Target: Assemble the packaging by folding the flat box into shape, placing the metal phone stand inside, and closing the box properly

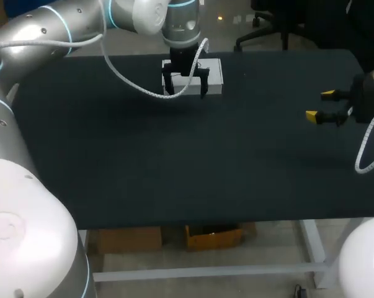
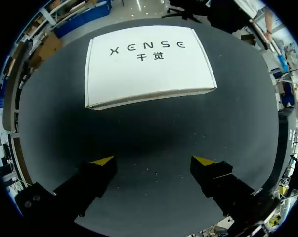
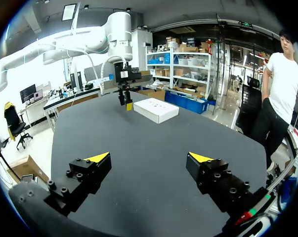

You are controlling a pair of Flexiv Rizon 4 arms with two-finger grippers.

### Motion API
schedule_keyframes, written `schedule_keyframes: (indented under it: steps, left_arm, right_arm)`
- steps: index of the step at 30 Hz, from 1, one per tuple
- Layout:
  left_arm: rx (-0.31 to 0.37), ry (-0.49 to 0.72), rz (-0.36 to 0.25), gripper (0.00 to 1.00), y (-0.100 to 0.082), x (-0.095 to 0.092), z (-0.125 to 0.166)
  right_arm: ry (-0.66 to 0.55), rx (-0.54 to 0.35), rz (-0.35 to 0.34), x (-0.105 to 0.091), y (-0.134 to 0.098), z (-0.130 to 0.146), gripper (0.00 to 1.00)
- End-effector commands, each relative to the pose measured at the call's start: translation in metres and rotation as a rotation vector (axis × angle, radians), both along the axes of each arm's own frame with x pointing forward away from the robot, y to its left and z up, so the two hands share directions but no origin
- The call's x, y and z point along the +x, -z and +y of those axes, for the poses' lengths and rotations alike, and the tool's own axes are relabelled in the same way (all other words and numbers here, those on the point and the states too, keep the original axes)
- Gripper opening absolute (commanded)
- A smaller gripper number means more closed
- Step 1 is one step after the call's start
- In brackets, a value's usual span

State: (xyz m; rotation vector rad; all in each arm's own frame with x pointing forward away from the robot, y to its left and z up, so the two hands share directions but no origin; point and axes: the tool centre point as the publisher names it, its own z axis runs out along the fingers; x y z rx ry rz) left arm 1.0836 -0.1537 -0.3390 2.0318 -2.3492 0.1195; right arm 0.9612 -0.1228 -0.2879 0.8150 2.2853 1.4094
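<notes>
Head view: left arm (image 1: 56,25) comes in from the left and reaches to the far middle of the black table (image 1: 174,161). The left gripper (image 1: 186,89) hangs right at the white box (image 1: 213,73), which sits near the far edge, and hides part of it. The right gripper (image 1: 316,105) is well off to the right side, fingers spread, nothing held. Left wrist view: the box (image 2: 149,64) lies flat on the table ahead of my fingers, lid side up, folded into shape with the top closed. Both yellow tips are wide apart with only bare table between them, no contact with the box. Right wrist view: right gripper (image 3: 149,157) open, only table between the tips. The box (image 3: 156,109) is far ahead across the table, and the left gripper (image 3: 126,96) stands just beside it, pointing down.
</notes>
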Motion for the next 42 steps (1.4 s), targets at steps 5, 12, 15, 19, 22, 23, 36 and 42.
schedule_keyframes:
  steps: [5, 12, 15, 19, 22, 23, 36, 42]
  left_arm:
    - [-0.121, 0.042, -0.450, 1.00, -0.027, -0.099, 0.039]
    - [-0.181, 0.043, -0.499, 1.00, -0.033, -0.126, 0.058]
    - [-0.202, 0.039, -0.518, 1.00, -0.036, -0.135, 0.064]
    - [-0.217, 0.040, -0.518, 1.00, -0.038, -0.139, 0.065]
    - [-0.217, 0.040, -0.518, 1.00, -0.038, -0.139, 0.065]
    - [-0.217, 0.040, -0.518, 1.00, -0.038, -0.139, 0.065]
    - [-0.183, 0.029, -0.615, 1.00, -0.036, -0.140, 0.070]
    - [-0.210, 0.135, -0.760, 1.00, -0.047, -0.141, 0.082]
  right_arm:
    - [-0.004, 0.004, 0.000, -0.001, 0.000, -0.002, 1.00]
    - [-0.004, 0.004, 0.000, -0.001, 0.000, -0.002, 1.00]
    - [-0.004, 0.004, 0.000, -0.001, 0.000, -0.002, 1.00]
    - [-0.004, 0.004, 0.000, -0.001, 0.000, -0.002, 1.00]
    - [-0.004, 0.004, 0.000, -0.001, 0.000, -0.002, 1.00]
    - [-0.004, 0.004, 0.000, -0.001, 0.000, -0.002, 1.00]
    - [-0.004, 0.004, 0.000, -0.001, 0.000, -0.002, 1.00]
    - [-0.004, 0.004, 0.000, -0.001, 0.000, -0.002, 1.00]
